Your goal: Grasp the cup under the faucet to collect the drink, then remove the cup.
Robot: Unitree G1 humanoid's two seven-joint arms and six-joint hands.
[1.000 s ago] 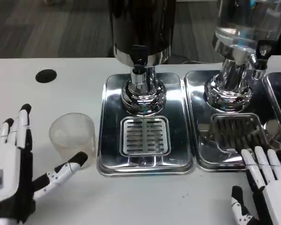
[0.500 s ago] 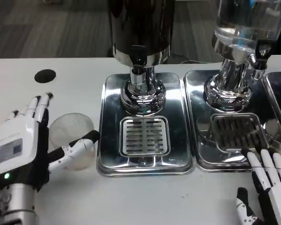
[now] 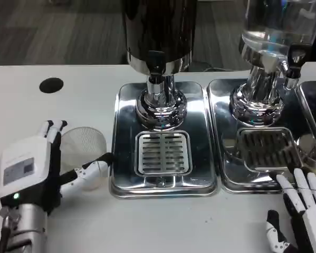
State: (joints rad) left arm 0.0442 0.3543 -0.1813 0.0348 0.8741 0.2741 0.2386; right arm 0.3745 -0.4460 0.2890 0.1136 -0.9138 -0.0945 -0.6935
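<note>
At the clear plastic cup point(image 3: 86, 145) on the white counter point(image 3: 52, 113), left hand point(image 3: 34, 176) has fingers left of it, thumb in front. Firm grip: cannot tell. Right hand point(image 3: 300, 211) spread wide, holding nothing.

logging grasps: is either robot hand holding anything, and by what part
The left robot hand is at the clear cup, by its side wall, though whether it has a firm grip cannot be told. Right robot hand holds nothing.

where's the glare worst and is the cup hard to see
Head view: glare is strongest on the chrome trays and faucet base, which mirror the room; the clear cup is faint against the white table, partly hidden by the left hand.
</note>
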